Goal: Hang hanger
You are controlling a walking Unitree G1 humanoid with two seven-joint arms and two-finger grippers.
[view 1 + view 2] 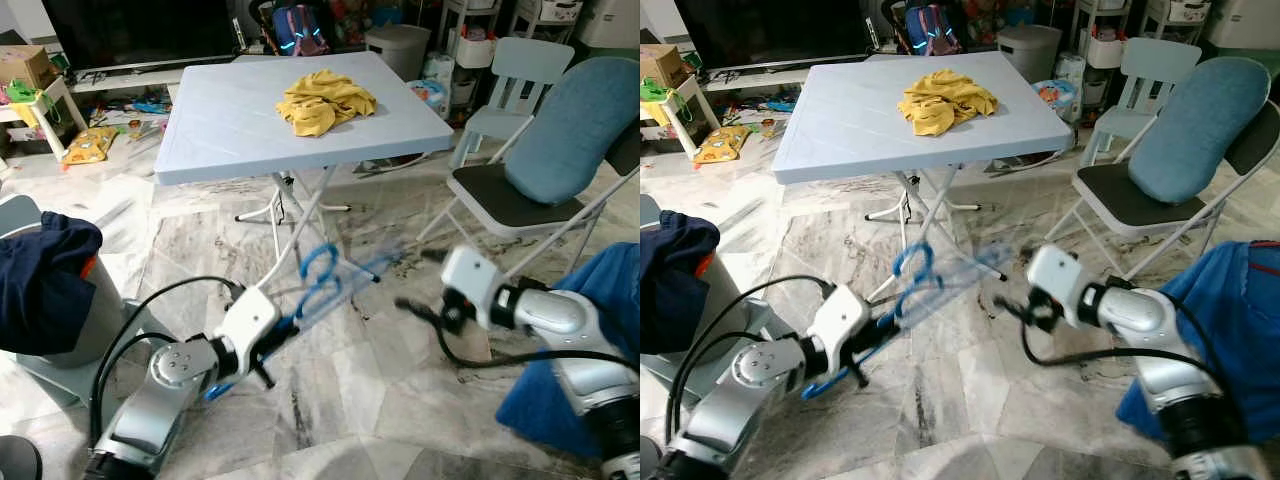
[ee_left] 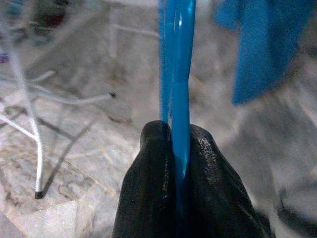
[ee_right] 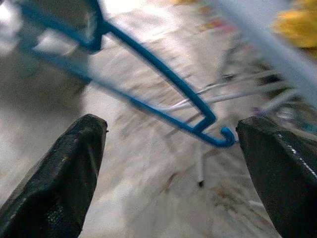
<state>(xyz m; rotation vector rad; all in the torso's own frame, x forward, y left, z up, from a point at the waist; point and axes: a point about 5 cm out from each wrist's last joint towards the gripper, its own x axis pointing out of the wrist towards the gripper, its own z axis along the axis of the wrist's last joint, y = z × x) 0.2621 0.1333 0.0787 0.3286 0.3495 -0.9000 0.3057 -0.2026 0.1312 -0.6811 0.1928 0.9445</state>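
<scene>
A blue plastic hanger (image 1: 322, 280) is held low over the marble floor, its hook pointing up toward the table, and it is blurred by motion. My left gripper (image 1: 268, 352) is shut on one end of it; in the left wrist view the black fingers (image 2: 148, 188) squeeze the blue bar (image 2: 178, 74). My right gripper (image 1: 412, 306) hovers open just right of the hanger's far end. In the right wrist view the hanger's arm and small end hook (image 3: 218, 136) lie beyond its widely spread fingers (image 3: 64, 173), without touching them.
A light blue folding table (image 1: 230, 130) with a yellow cloth (image 1: 322, 100) stands straight ahead. A folding chair (image 1: 500, 200) with a blue cushion is at the right, and blue fabric (image 1: 600, 300) lies beside my right arm. A dark navy garment (image 1: 45, 275) hangs over a grey bin at the left.
</scene>
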